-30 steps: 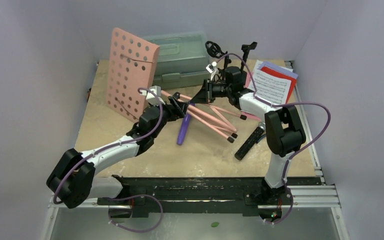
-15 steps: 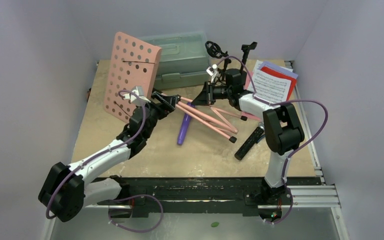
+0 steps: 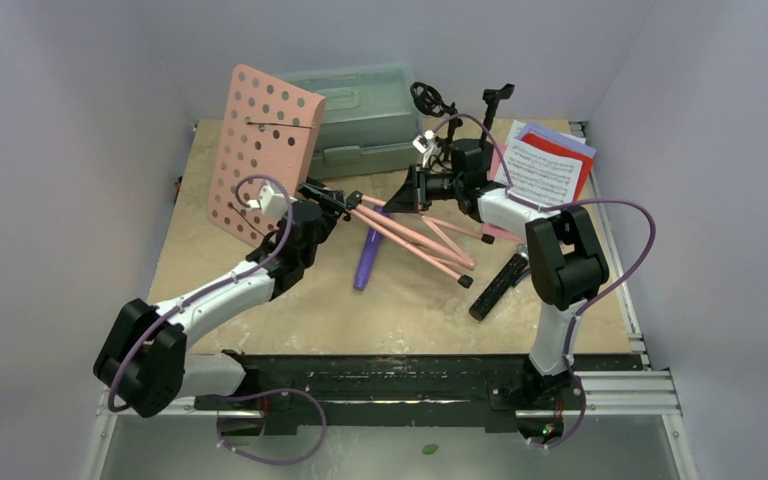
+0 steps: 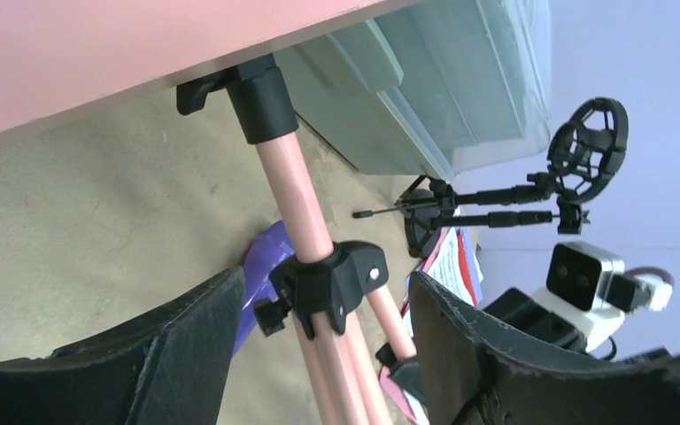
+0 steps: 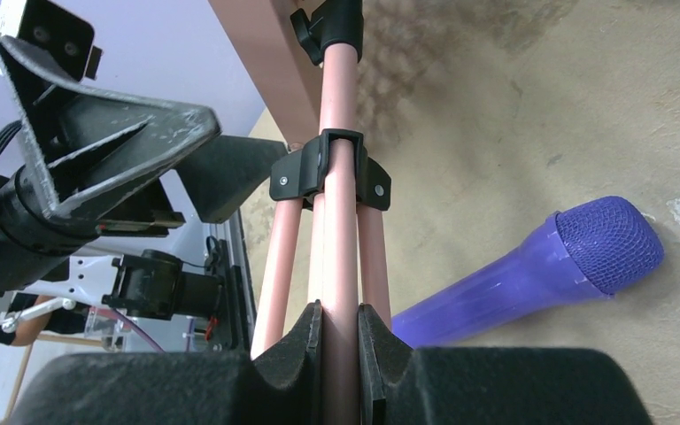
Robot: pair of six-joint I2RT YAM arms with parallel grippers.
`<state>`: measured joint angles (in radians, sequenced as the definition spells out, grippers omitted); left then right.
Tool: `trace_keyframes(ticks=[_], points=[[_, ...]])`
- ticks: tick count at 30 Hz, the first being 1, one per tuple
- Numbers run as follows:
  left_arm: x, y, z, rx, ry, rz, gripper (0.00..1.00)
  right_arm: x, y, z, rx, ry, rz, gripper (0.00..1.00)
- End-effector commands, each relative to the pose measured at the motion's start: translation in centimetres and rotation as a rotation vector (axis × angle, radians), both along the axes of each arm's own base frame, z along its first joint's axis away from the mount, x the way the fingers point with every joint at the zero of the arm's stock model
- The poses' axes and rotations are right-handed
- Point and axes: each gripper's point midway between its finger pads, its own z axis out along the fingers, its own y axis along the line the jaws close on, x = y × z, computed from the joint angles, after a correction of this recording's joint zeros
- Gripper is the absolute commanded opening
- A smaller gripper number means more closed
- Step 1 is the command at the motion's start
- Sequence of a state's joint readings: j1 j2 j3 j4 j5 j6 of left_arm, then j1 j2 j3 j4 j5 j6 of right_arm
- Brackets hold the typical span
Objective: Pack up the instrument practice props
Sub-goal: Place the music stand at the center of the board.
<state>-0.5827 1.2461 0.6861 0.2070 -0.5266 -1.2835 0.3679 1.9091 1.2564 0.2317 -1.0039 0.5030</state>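
1. Since a second ago, our left gripper (image 3: 330,200) has slid up the tripod (image 3: 420,238), away from the folded legs and towards the tray (image 3: 260,140). The tray end has shifted slightly towards the case (image 3: 365,118). Our right arm has kept its place.
2. Our left gripper stands open. In the wrist view its two fingers (image 4: 186,345) flank the pink pole at the black collar (image 4: 336,274). We see a gap on each side, and the fingers touch nothing that we can make out.
3. Our right gripper (image 5: 339,314) is clamped on the tripod's middle pink rod, with a pad pressed against it from each side. The collar sits further along the rod, ahead of the fingertips.
4. We see the tripod tipped over across the middle of the table (image 3: 400,310). The tray end is at the back left, tilted on its edge just in front of the case. The folded legs point to the front right.
5. We see the purple microphone (image 3: 365,262) lying on the table, passing beneath the pink rods.
6. We see the black microphone (image 3: 498,285) lying at the front right, beside our right arm and apart from the tripod's feet.
7. We see the sheet music (image 3: 545,170) in the back right corner. The two mic mounts (image 3: 430,98) stand at the back, between the case and the pages.
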Motion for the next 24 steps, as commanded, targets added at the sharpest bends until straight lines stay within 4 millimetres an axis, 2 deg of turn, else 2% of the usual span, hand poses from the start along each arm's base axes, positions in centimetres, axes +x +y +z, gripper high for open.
trace_keyframes(ticks=[1,7,14,20,24], points=[[2.1,0.2,1.2,-0.063,0.009,0.094,0.65,-0.2,0.6,5.3,0.080,-0.188,0.059,0.00],[3.8,-0.6,0.7,-0.074,0.034,0.125,0.60,-0.3,0.6,5.4,0.081,-0.193,0.064,0.00],[4.7,-1.0,-0.6,-0.116,0.062,0.147,0.48,-0.4,0.6,5.7,0.083,-0.203,0.066,0.00],[5.2,-1.5,-1.8,-0.144,0.090,0.147,0.45,-0.4,0.5,5.7,0.079,-0.211,0.068,0.00],[5.5,-1.8,-2.3,-0.168,0.087,0.143,0.33,-0.4,0.5,5.8,0.075,-0.219,0.073,0.00]])
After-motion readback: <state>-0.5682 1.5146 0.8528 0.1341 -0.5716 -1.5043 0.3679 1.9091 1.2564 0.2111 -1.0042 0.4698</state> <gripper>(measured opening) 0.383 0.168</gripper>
